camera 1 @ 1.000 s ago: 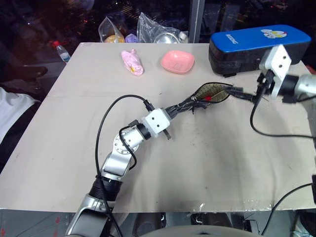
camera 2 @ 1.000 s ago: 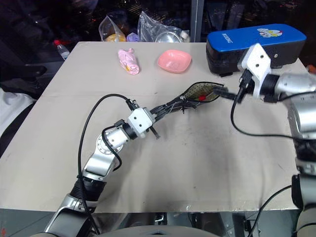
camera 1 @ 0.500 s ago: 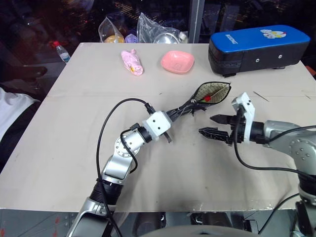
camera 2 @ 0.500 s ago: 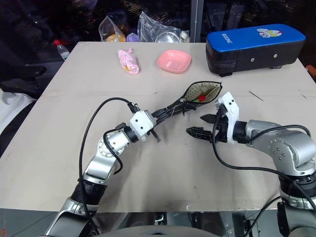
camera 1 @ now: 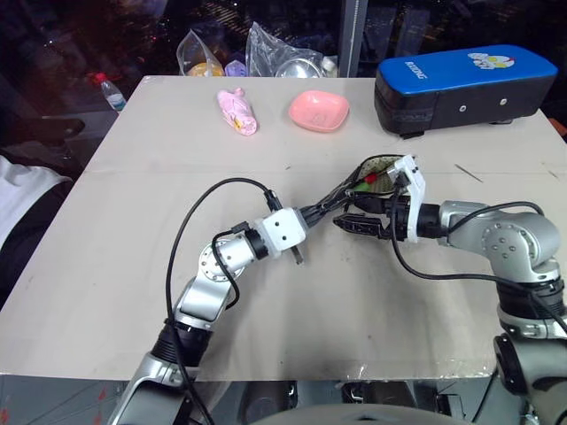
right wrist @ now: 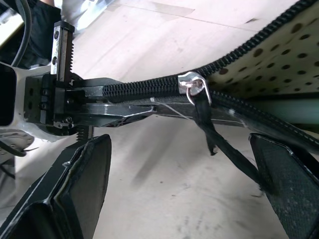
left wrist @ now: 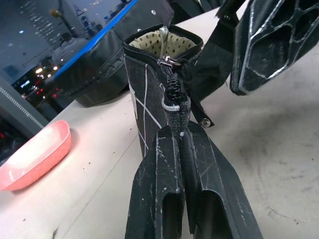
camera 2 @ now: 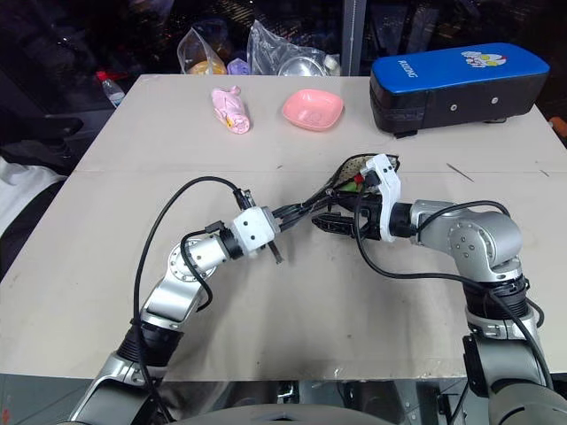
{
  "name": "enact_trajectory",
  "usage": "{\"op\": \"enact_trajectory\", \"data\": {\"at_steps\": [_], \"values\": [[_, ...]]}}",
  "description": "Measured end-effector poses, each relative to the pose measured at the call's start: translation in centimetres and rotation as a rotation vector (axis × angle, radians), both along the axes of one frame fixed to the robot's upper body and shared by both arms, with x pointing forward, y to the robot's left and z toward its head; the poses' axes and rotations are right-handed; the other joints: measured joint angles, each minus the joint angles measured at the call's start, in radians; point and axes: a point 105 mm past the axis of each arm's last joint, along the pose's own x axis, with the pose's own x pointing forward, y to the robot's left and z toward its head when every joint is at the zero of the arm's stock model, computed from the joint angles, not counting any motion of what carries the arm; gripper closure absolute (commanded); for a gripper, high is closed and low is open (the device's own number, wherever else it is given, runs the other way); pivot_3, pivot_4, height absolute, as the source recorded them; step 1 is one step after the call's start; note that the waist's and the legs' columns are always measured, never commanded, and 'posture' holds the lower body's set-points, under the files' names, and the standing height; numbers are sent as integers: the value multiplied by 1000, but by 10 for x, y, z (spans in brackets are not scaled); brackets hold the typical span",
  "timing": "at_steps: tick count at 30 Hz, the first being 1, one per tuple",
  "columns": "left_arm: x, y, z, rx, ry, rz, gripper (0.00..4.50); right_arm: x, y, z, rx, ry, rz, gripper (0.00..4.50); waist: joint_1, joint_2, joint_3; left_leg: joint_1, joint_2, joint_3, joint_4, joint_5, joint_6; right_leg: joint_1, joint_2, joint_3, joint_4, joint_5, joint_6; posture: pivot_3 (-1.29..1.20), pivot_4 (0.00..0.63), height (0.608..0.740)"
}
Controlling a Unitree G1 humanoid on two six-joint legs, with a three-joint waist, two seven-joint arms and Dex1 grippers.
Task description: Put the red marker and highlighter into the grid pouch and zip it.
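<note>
- Grid pouch [left wrist: 149,94] — black fabric with thin white grid lines, a cream lining with dark dots, and a black coil zipper. It is held up off the table [camera 1: 133,230] near its middle, between the two arms, with its open mouth towards the big blue-and-black case [camera 1: 461,84].
- Handling, as a judgement: soft and light, and it will sag and fold unless one end is pinned. Being limp, it needs to be pulled taut along the zipper line before the slider will run.
- Where to take hold: the closed end is already pinched; the second hold should go on the zipper pull [right wrist: 207,124], a limp dark strap hanging from the silver slider [right wrist: 192,84].
- Contents: a red tip [camera 1: 361,180] and something green [camera 1: 373,181] show inside the open mouth — probably the red marker and the highlighter, though little of either can be seen.
- Left gripper [left wrist: 180,137]: clamped tight on the zipped end of the pouch, holding it edge-up.
- Right gripper [right wrist: 184,169]: spread wide, nothing in it, with its fingers [right wrist: 84,174] either side of the hanging pull strap and not touching it.
- Zipper state: closed from the left gripper to the slider, gaping beyond it.
</note>
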Motion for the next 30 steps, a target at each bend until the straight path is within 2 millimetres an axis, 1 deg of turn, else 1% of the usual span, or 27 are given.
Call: {"op": "enact_trajectory", "data": {"at_steps": [3,6,7,8,9,10,11,13,15,16,23,26,30], "values": [[-1,0,-1,9,-4,-9,4500,1,8,4,23,13,16,36,-1,0,0,0,0,0,0,0,0,0,0,0,0,0,0,0,150,740],[-1,1,-2,17,-4,-12,4500,1,9,2,27,30,14,36,0,0,0,0,0,0,0,0,0,0,0,0,0,0,0,0,150,740],[-1,1,-2,19,-6,-12,4500,1,9,1,26,36,12,532,0,0,0,0,0,0,0,0,0,0,0,0,0,0,0,0,150,740],[-1,1,-2,19,-7,-13,4500,2,9,1,25,39,8,759,0,0,0,0,0,0,0,0,0,0,0,0,0,0,0,0,150,740],[-1,1,-3,21,-8,-13,4500,2,9,1,28,42,3,1209,0,0,0,0,0,0,0,0,0,0,0,0,0,0,0,0,150,740],[-1,1,-3,23,-9,-14,4500,3,9,1,35,43,-2,1690,0,0,0,0,0,0,0,0,0,0,0,0,0,0,0,0,150,740],[-1,1,-3,24,-9,-14,4500,4,8,2,41,46,-11,2283,0,0,0,0,0,0,0,0,0,0,0,0,0,0,0,0,150,740],[-1,1,-4,26,-6,-12,4500,5,5,2,47,52,-25,3211,-1,0,0,0,0,0,0,0,0,0,0,0,0,0,0,0,150,740],[-1,2,-6,27,-1,-10,4500,5,4,2,43,57,-33,4289,-1,0,0,0,0,0,0,0,0,0,0,0,0,0,0,0,150,740],[-1,2,-6,27,-2,-10,4500,6,3,1,42,59,-44,4422,-1,0,0,0,0,0,0,0,0,0,0,0,0,0,0,0,150,740],[-1,3,-6,36,-17,-9,4500,8,-3,2,54,64,-76,4422,-1,0,0,0,0,0,0,-2,3,0,0,0,0,0,0,0,150,740],[0,5,-8,40,-16,0,4500,6,-6,-4,46,81,-85,4422,-1,0,0,0,0,0,0,-2,3,0,0,0,0,0,0,0,150,740],[1,9,-11,59,-21,12,4500,6,-19,-12,7,93,-127,4422,-1,0,0,0,0,0,0,-2,3,0,0,0,0,0,0,0,150,740]]}}
